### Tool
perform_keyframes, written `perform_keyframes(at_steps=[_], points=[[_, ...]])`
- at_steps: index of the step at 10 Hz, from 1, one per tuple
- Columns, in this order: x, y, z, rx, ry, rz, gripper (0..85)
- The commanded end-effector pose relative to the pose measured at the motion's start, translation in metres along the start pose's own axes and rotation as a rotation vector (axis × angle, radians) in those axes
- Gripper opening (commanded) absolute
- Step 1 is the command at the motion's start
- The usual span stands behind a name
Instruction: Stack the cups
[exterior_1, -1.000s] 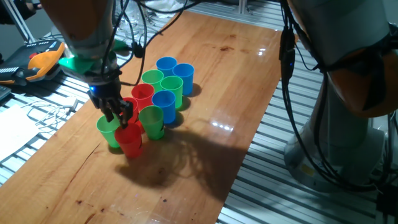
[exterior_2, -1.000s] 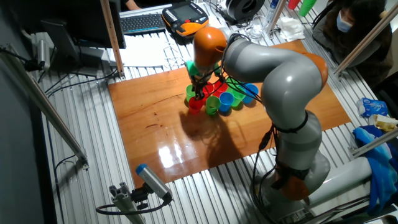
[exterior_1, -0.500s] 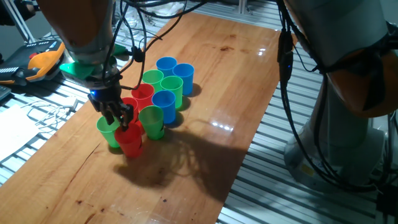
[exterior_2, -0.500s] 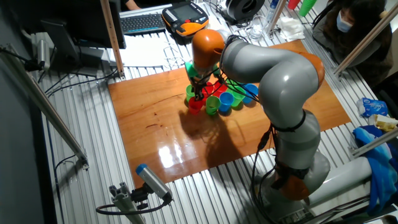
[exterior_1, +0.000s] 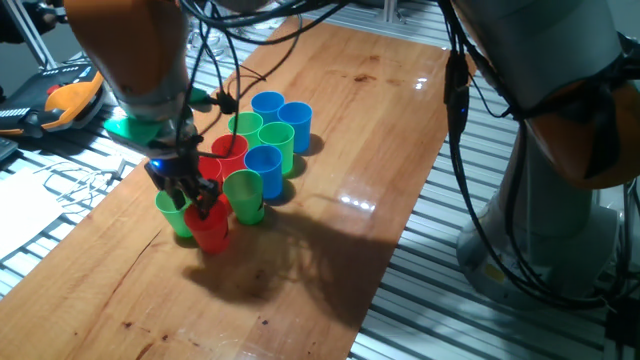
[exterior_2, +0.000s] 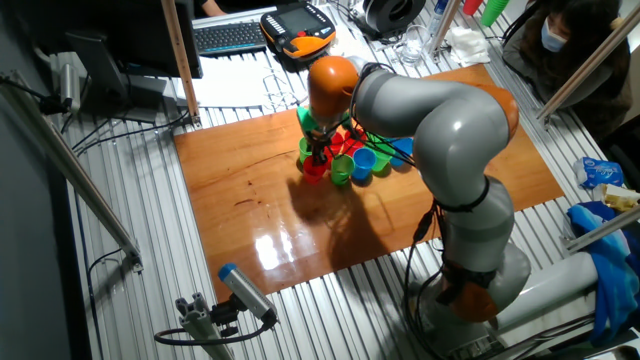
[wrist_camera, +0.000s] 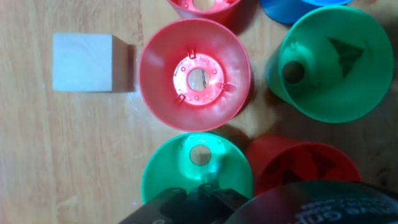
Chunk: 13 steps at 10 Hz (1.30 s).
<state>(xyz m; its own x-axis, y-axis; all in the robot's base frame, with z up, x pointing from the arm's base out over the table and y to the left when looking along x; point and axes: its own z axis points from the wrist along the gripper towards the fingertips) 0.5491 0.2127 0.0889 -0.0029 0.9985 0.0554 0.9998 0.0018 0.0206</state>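
Several upright cups (exterior_1: 262, 165) hold nothing, and whether the end effector (exterior_1: 190, 200) grips is unclear.

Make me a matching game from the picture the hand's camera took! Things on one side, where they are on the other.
Things:
1. wooden cube
2. whole red cup
3. widest green cup
4. blue cup

Places in the hand view:
a. cut off by the top edge
b. right side
c. far left
d. centre

Pairs: 1-c, 2-d, 3-b, 4-a
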Motion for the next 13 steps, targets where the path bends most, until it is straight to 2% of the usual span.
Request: perform_keyframes(at_steps=[1, 2, 4, 6, 8, 10, 12, 13], points=[[0.000, -0.002, 0.001, -0.003, 0.000, -0.024, 17.0], [0.000, -0.005, 0.000, -0.029, 0.020, -0.055, 0.0], [0.000, -0.007, -0.008, -0.027, 0.049, -0.100, 0.0], [0.001, -0.009, -0.030, -0.014, 0.071, -0.108, 0.0], [0.006, -0.009, -0.049, -0.001, 0.069, -0.093, 0.0], [0.007, -0.008, -0.051, -0.008, 0.050, -0.090, 0.0], [0.000, -0.006, -0.071, 0.004, 0.051, -0.109, 0.0], [-0.007, -0.004, -0.086, 0.016, 0.065, -0.121, 0.0]])
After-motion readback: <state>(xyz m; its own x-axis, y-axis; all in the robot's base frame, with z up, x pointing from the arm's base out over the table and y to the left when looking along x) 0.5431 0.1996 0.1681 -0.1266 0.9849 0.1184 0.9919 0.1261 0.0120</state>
